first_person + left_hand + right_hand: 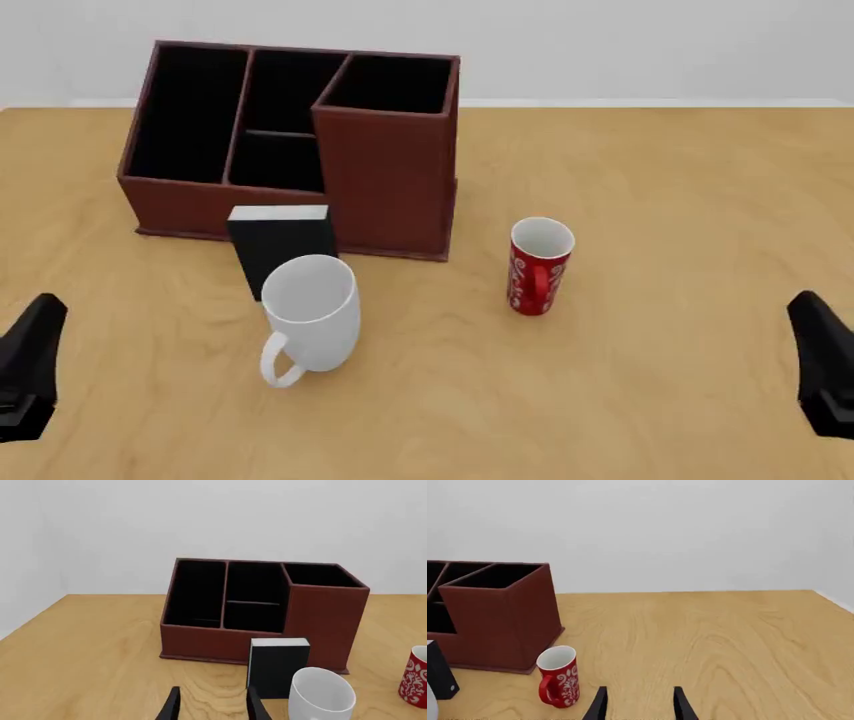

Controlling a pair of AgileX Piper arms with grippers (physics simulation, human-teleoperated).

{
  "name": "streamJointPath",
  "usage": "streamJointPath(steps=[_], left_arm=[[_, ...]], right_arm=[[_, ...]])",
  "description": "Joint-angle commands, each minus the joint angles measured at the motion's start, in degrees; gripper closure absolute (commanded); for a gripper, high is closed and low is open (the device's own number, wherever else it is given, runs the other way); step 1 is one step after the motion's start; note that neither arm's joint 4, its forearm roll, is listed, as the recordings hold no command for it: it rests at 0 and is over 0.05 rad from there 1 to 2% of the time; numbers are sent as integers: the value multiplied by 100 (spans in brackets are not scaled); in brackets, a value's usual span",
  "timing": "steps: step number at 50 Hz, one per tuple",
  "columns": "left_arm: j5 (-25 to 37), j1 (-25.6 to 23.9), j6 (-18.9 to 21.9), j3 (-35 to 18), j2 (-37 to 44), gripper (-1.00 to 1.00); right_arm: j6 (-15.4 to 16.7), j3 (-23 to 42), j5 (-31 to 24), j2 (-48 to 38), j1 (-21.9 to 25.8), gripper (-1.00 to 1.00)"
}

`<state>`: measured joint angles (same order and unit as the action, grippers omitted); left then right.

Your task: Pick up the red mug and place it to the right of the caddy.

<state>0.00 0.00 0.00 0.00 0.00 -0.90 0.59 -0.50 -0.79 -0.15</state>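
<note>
The red mug (539, 266) stands upright on the table, a little right of and nearer than the caddy (300, 150); its handle faces the near side. It also shows in the right wrist view (558, 677) and at the edge of the left wrist view (415, 677). The caddy (260, 611) (494, 615) is a dark reddish-brown organiser with black compartments and a taller section at its right. My left gripper (212, 706) and right gripper (638, 705) are both open and hold nothing. In the front view the left arm (30, 365) and right arm (825, 360) sit at the near corners, far from the mug.
A large white mug (310, 315) stands near the table's front, left of the red mug. A small black box with a white top (282, 245) stands just behind it, in front of the caddy. Bare wood lies right of the caddy.
</note>
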Motion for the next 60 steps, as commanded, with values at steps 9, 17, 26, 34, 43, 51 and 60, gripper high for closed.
streamJointPath(steps=[9,17,26,34,43,51,60], left_arm=[[0,0,0,0,0,-100],[0,0,0,0,0,-100],[0,0,0,0,0,-100],[0,0,0,0,0,-100],[0,0,0,0,0,-100],[0,0,0,0,0,-100],[0,0,0,0,0,-100]], right_arm=[[388,69,699,-1125,188,-100],[535,1330,-100,-1962,-615,-100],[205,2319,-815,-2484,-275,-100],[-92,2707,-772,-2978,332,-100],[-284,2981,-539,-3923,945,-100],[-536,3069,-317,-4536,1471,-100],[-895,2943,76,-5159,1708,-100]])
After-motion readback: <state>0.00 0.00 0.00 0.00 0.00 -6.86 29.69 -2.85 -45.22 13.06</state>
